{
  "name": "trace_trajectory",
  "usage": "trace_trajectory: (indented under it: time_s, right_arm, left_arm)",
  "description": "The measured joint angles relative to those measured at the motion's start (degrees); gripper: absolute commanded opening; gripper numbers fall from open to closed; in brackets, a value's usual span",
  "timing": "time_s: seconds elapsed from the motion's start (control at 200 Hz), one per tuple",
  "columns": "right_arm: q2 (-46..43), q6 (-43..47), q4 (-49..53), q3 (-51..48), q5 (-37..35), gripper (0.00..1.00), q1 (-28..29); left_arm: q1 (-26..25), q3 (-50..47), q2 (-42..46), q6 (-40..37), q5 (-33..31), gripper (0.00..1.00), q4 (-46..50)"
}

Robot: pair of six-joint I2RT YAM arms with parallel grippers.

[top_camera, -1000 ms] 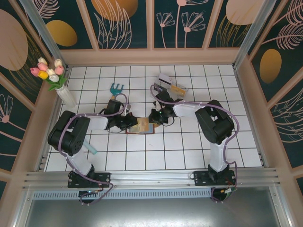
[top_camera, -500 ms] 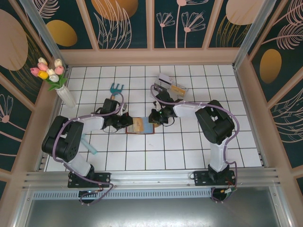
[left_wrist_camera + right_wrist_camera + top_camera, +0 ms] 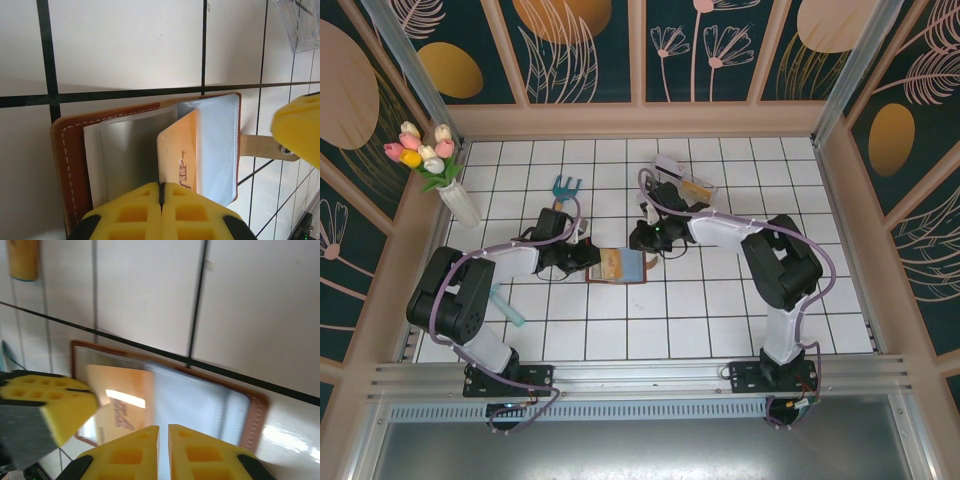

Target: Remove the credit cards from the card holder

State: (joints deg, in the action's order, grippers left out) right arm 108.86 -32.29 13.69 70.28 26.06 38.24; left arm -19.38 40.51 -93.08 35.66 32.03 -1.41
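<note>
- The card holder lies open on the white-tiled table, between the two grippers.
- A yellowish card shows among the holder's clear inner pockets.
- The left gripper, jaws pressed together, sits at the holder's left end, just by the card.
- The right gripper, jaws all but together with nothing seen between them, hangs by the holder's right end.
- A clear plastic box lies beyond the holder.

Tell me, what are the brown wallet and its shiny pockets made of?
The card holder looks like matte brown leather: pale stitching runs along its edge. Its inner pockets seem to be clear glossy plastic, since they catch the light.
</note>
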Motion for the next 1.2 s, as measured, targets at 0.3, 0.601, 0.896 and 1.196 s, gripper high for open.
trace_trajectory:
  time_s: [0.3,0.601,0.896,1.196]
  right_arm:
    - [4.3,-0.2,0.3,4.0,-0.3,0.13,5.3]
    - [7.3,-1.1,2.3,4.0,-2.1,0.13,4.7]
    - [7.3,-1.1,0.5,2.8,-0.9,0.13,4.5]
    - [7.2,-1.1,-1.0,2.1,0.0,0.14,4.3]
  left_arm:
    - [0.0,0.0,0.0,0.6,0.0,0.00,0.0]
    - [0.0,0.0,-0.1,1.5,0.8,0.00,-0.2]
    - [0.2,-0.4,-0.4,4.5,5.2,0.18,-5.3]
    - [0.2,0.0,-3.3,4.3,6.4,0.04,-5.4]
